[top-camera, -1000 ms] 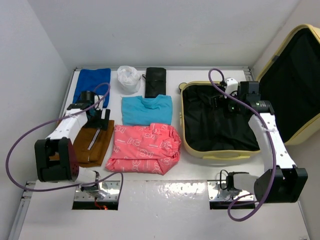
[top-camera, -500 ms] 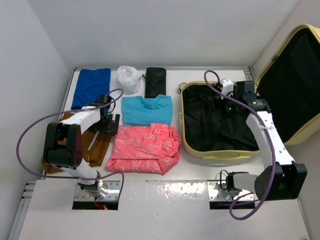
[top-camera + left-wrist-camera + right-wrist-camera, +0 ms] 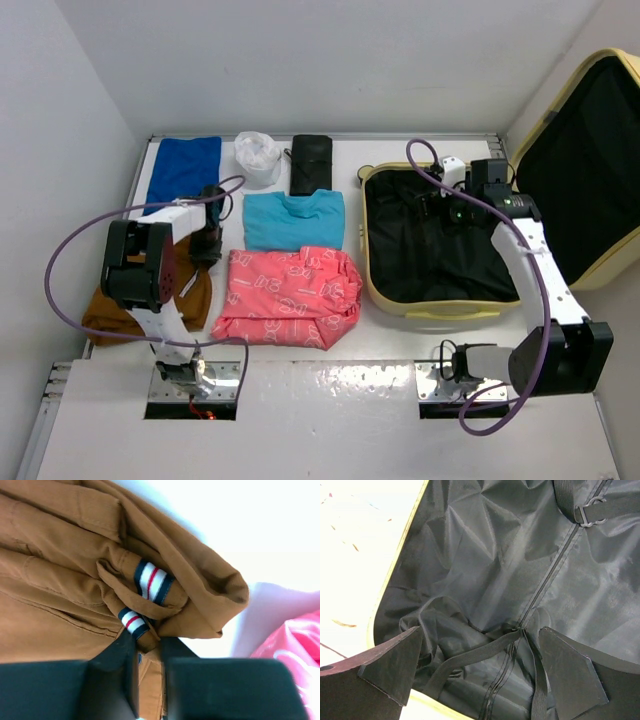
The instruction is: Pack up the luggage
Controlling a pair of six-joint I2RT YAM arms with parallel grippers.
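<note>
The left pincer (image 3: 149,649) is all but closed, its two black fingers (image 3: 122,680) nipping a fold of the brown trousers (image 3: 75,570) just below two small navy, white and red striped tabs (image 3: 152,582). From above, this pincer (image 3: 207,240) sits at the far right corner of the crumpled trousers (image 3: 150,300), with the left arm's own links standing over most of them. Just to its right lies the pink patterned garment (image 3: 290,295), its edge also showing in the wrist view (image 3: 285,635). Beyond that are a teal shirt (image 3: 295,220), and along the far edge of the worktop (image 3: 400,335) a blue folded cloth (image 3: 185,170), a white crumpled bag (image 3: 257,157) and a black pouch (image 3: 311,165).

The right pincer (image 3: 480,672) is spread wide and holds nothing. It hangs over the black lining of the luggage (image 3: 470,555), above a loose strap (image 3: 470,655) and the central zip (image 3: 555,565). The luggage (image 3: 430,308) lies open on the right side of the worktop, its lid (image 3: 590,160) propped up against the right wall, and the right pincer (image 3: 440,205) is over its far part.

A second ago the left pincer was open and a little higher and the trousers lay flat; now the pincer is down and all but closed and the trousers are bunched and shifted towards the near left. The right arm has barely moved
</note>
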